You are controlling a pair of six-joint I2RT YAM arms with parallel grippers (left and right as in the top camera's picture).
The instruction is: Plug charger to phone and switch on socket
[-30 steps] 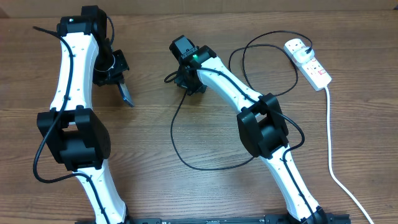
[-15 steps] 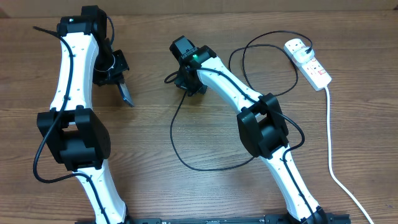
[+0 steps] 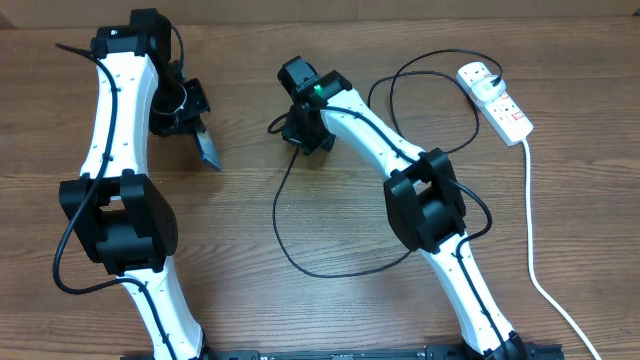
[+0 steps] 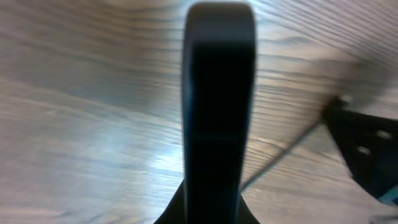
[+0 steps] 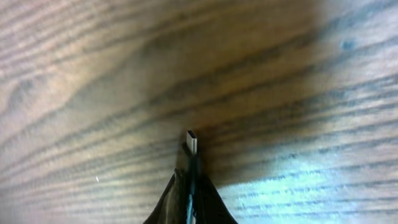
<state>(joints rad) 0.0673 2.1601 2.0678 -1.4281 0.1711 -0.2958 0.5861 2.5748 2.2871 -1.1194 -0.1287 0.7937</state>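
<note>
While left pincer clamps the slim phone, right pincer grips the thin charger.

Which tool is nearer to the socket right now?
Right. The right tool, gripping the charger tip, is mid-table, left of the socket in the overhead view. The left tool, holding the phone, is even farther left.

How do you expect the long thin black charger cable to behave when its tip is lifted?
Probably floppy: the thin black charger cable lies in loose loops. It looks light, likely trailing behind the right gripper. The short plug tip seems stiff.
</note>
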